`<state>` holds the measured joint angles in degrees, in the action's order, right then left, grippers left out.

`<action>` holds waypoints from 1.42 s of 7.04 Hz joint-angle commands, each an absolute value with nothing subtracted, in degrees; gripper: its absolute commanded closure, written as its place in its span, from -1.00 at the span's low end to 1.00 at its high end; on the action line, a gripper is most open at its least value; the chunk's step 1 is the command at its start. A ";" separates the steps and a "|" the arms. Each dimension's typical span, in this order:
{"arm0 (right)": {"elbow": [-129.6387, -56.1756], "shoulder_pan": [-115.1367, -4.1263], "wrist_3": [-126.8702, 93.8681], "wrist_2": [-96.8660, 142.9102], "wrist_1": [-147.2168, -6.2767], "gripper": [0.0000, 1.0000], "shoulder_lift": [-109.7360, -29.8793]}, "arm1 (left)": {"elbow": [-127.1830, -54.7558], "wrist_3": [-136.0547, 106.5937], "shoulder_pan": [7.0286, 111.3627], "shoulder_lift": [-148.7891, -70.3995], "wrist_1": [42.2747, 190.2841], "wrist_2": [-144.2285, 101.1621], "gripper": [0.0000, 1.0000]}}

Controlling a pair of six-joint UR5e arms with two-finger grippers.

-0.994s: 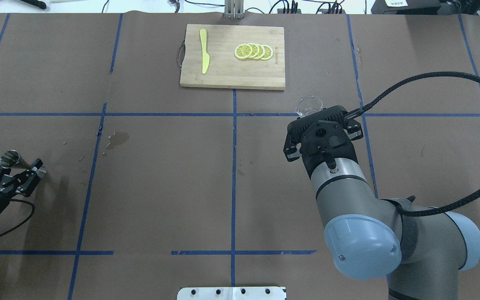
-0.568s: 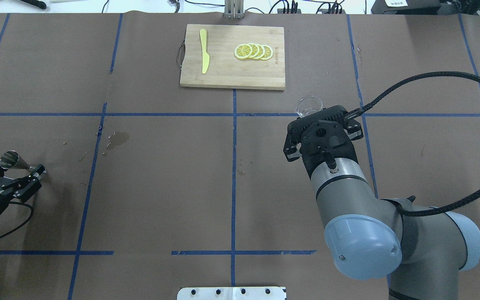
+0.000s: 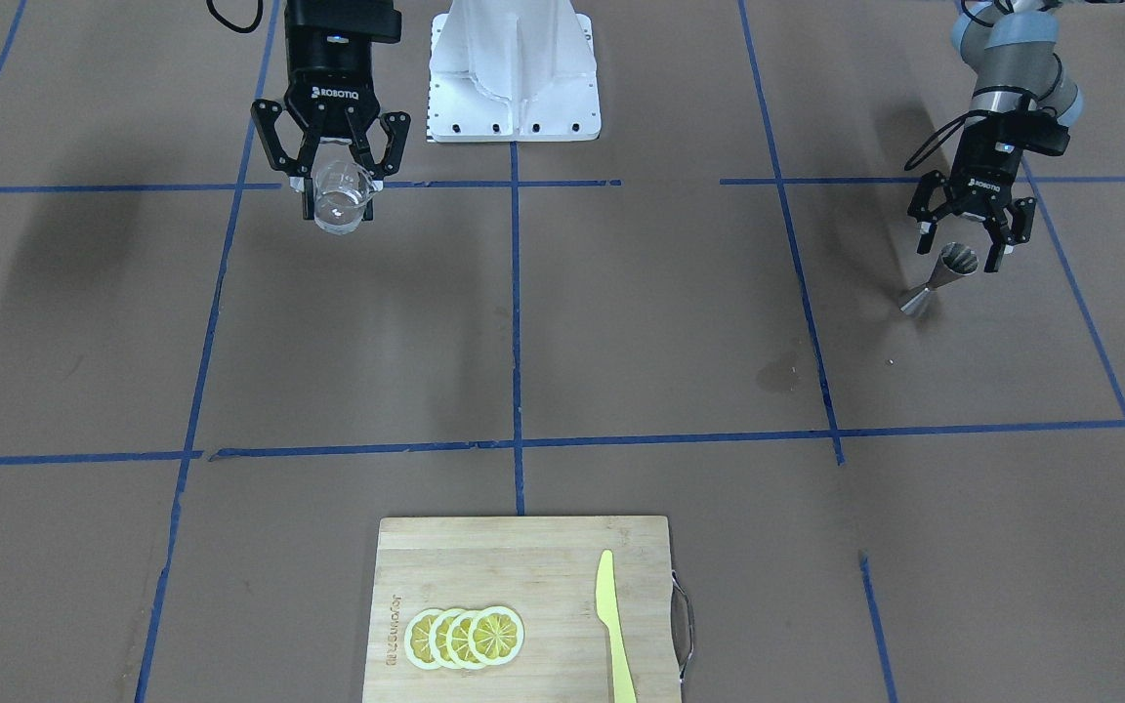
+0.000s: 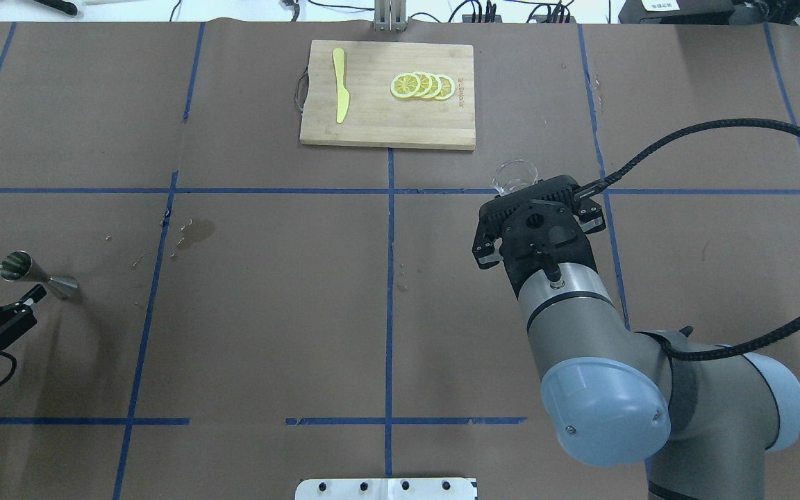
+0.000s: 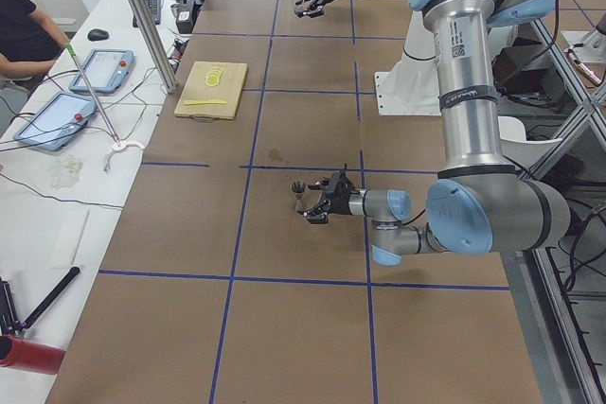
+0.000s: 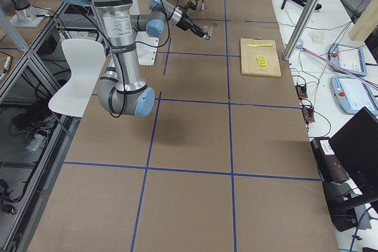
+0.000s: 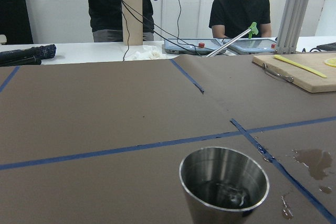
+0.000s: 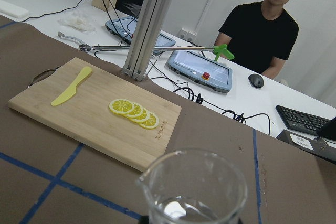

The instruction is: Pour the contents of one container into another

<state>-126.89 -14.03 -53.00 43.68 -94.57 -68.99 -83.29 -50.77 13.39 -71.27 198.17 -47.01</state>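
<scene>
While standing upright, jigger (image 7: 224, 188) holds liquid.

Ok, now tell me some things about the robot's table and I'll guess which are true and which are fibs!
1. The right hand is holding the glass cup. True.
2. The left hand is squeezing the metal jigger. False: that hand is open, and the jigger stands by itself on the table.
3. The lemon slices lie on the wooden board. True.
4. The yellow knife lies on the brown table. False: it is on the board too, apart from the slices.
</scene>
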 commanded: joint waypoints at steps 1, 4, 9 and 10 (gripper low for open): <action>-126.83 -13.97 -53.87 43.68 -94.57 0.84 -69.08 | -86.64 -50.45 13.36 -67.35 198.02 -54.72 -0.99; -126.65 -13.71 -55.18 43.68 -94.57 0.85 -69.26 | -88.68 -50.27 13.71 -60.23 197.23 -63.78 -0.96; -125.43 -11.43 -68.18 42.89 -94.48 0.85 -74.08 | -83.23 -31.57 47.93 -64.03 187.99 -105.27 -0.98; -124.98 -11.16 -71.86 42.89 -94.40 0.85 -74.70 | -83.32 -22.42 59.47 -70.86 176.51 -114.78 -0.98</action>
<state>-125.55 -11.63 -67.99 43.01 -94.49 -73.65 -83.58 -33.92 44.08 -64.00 188.23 -101.90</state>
